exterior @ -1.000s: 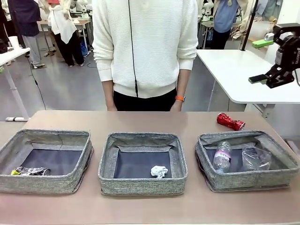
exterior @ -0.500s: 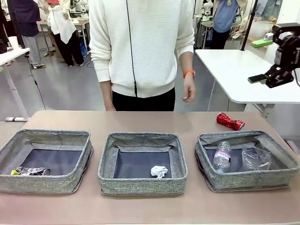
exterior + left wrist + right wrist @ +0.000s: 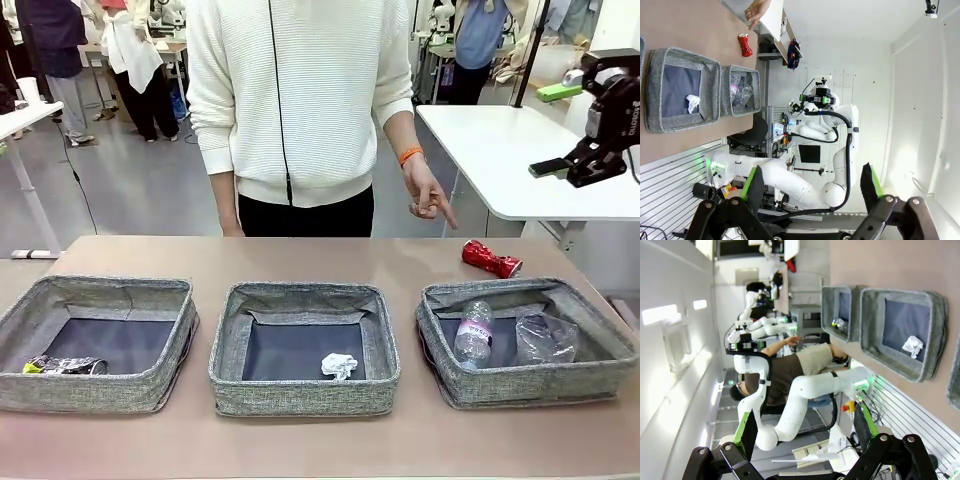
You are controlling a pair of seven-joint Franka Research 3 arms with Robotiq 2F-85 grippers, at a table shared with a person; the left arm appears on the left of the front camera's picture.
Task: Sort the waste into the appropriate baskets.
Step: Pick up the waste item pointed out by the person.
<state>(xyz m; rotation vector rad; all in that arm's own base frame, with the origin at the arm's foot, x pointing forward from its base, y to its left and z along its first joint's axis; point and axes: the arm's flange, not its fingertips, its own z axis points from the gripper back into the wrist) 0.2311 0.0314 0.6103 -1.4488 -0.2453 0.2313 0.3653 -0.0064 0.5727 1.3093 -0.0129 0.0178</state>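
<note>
Brown tabletop with three grey woven-fabric baskets lined up along the near edge. Left basket has a dark printed can in its near left corner, middle basket a crumpled white paper ball, right basket a clear pink-labelled bottle beside a clear plastic cup. Crushed red can lies loose near the far right corner. Person's hand hangs just over it, finger pointing down, holding nothing. Right gripper sits raised off the right edge; both grippers gape wide, empty.
</note>
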